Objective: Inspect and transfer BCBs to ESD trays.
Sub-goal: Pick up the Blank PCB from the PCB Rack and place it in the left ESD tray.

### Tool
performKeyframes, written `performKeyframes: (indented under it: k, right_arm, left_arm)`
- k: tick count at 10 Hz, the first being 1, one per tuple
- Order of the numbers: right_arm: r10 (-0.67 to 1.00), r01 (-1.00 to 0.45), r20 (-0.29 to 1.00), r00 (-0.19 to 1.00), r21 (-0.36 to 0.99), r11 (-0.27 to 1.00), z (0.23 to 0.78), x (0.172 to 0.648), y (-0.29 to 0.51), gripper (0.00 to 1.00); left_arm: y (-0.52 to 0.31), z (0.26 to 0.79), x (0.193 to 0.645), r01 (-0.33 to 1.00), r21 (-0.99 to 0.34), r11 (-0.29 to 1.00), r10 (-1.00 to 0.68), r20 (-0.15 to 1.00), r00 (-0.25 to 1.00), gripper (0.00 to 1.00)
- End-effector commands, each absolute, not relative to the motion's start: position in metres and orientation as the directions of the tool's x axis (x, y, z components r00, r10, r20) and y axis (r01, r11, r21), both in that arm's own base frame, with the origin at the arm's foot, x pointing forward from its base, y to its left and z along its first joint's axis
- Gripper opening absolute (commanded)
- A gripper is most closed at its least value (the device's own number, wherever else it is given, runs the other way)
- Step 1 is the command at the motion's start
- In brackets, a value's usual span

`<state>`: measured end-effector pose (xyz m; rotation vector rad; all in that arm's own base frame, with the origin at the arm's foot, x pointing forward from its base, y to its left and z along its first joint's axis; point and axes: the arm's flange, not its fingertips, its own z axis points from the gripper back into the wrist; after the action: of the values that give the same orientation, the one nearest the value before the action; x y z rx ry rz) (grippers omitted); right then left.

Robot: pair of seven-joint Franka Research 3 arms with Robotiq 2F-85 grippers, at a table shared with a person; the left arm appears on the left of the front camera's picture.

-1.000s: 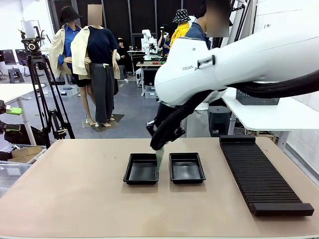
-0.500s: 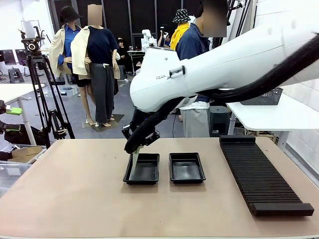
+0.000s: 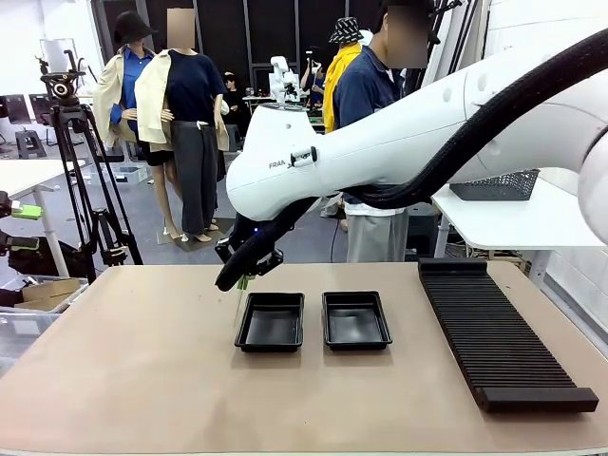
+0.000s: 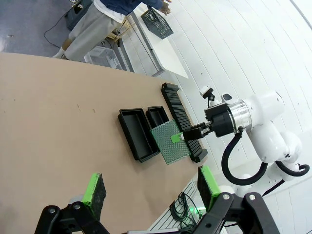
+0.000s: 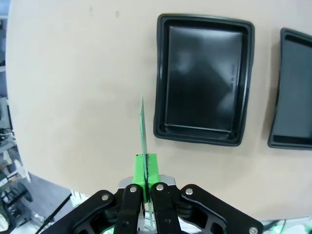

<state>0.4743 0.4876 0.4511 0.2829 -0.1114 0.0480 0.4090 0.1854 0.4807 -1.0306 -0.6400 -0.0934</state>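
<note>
The right gripper (image 5: 145, 168) is pinched tight on a green board (image 5: 142, 126) (we see its thin edge). The board hangs just beside the tray (image 5: 204, 78), not in it, maybe a bit above it. The left gripper (image 4: 151, 187) has its jaws wide apart.

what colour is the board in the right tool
The board is green with fine pale dots; left wrist view.

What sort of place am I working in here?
Probably a robotics lab or workshop: a black camera tripod stands beside the tan table, which carries two shallow black plastic trays and a long black ribbed slotted rack.
</note>
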Motion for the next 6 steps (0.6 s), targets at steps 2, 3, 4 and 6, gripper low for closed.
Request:
performKeyframes:
  k: [2, 3, 4, 6]
  right_arm:
    - [0.046, -0.076, 0.115, 0.992, 0.270, 0.960, 0.4545, 0.4609, 0.4846, 0.00]
    - [0.046, -0.076, 0.115, 0.992, 0.270, 0.960, 0.4545, 0.4609, 0.4846, 0.00]
    - [0.046, -0.076, 0.115, 0.992, 0.270, 0.960, 0.4545, 0.4609, 0.4846, 0.00]
    - [0.046, -0.076, 0.115, 0.992, 0.270, 0.960, 0.4545, 0.4609, 0.4846, 0.00]
  left_arm:
    - [0.1852, 0.4811, 0.4066, 0.365, -0.769, 0.525, 0.218, 0.536, 0.815, 1.00]
    - [0.1852, 0.4811, 0.4066, 0.365, -0.769, 0.525, 0.218, 0.536, 0.815, 1.00]
    - [0.1852, 0.4811, 0.4066, 0.365, -0.769, 0.525, 0.218, 0.536, 0.815, 1.00]
    - [0.1852, 0.4811, 0.4066, 0.365, -0.769, 0.525, 0.218, 0.536, 0.815, 1.00]
